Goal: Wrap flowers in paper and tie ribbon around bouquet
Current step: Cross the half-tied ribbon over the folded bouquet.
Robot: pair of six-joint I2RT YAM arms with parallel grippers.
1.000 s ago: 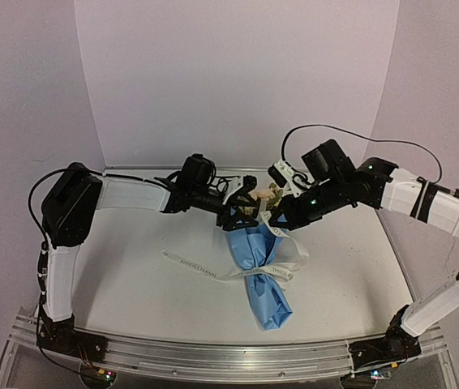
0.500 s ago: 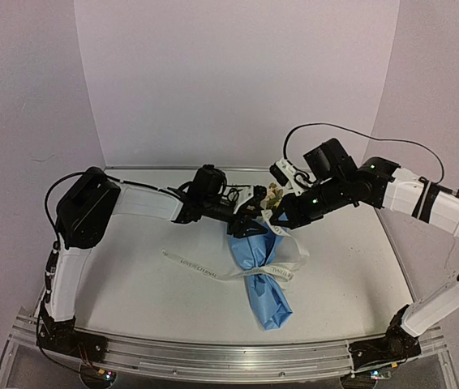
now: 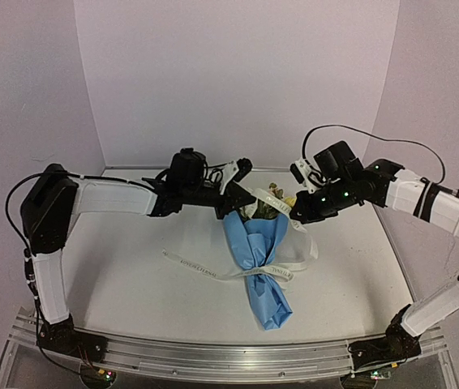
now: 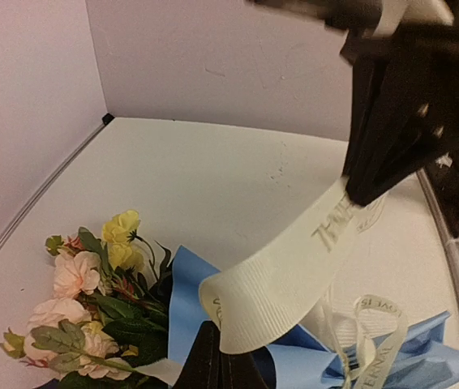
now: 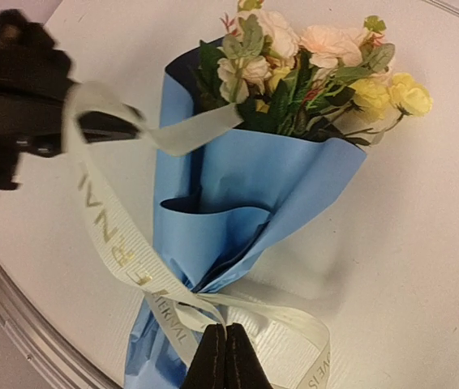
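Now both grippers have the ribbon (image 5: 116,243). Our left gripper (image 4: 213,356) is clamped shut on one stretch of it. A second ago its jaws stood open just beside the flowers (image 5: 311,57); since then it has closed and drawn back slightly to the left. Our right gripper (image 5: 225,352), pinched tight on the ribbon throughout, has shifted a little right. The band now spans between the two, just near of the blooms. The paper (image 5: 238,178) is rolled into a cone around the stems and lies mid-table (image 3: 132,275), blooms at the far end. The ribbon is looped at its narrow waist, with a tail trailing left. We judge the wrapping done and the tying under way.
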